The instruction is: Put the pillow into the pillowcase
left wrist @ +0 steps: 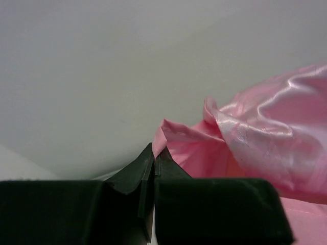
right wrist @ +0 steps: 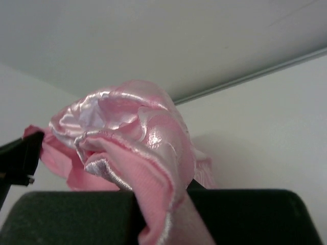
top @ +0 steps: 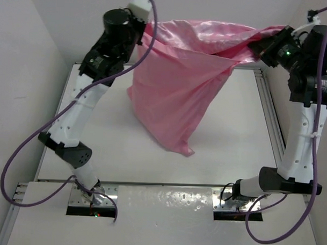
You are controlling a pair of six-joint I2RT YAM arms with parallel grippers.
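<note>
Pink satin pillowcase (top: 175, 96) strung high across 12 o'clock side of table (top: 98, 147), bottom corner sagging toward centre. Left gripper (left wrist: 154, 155) at 11 o'clock pinched tight on thin top edge. Right gripper (top: 261, 46) at 2 o'clock clamped on bunched far end. Likely held apart so cloth hangs straight. Pillow not visible anywhere; maybe inside, cannot tell. Overhead view gives whole hang; wrist views give only pinch points.

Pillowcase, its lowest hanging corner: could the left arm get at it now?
Probably not as things stand: the left gripper is shut on the top edge of the pillowcase, held high. Nothing blocks that corner, but it must let go first.
</note>
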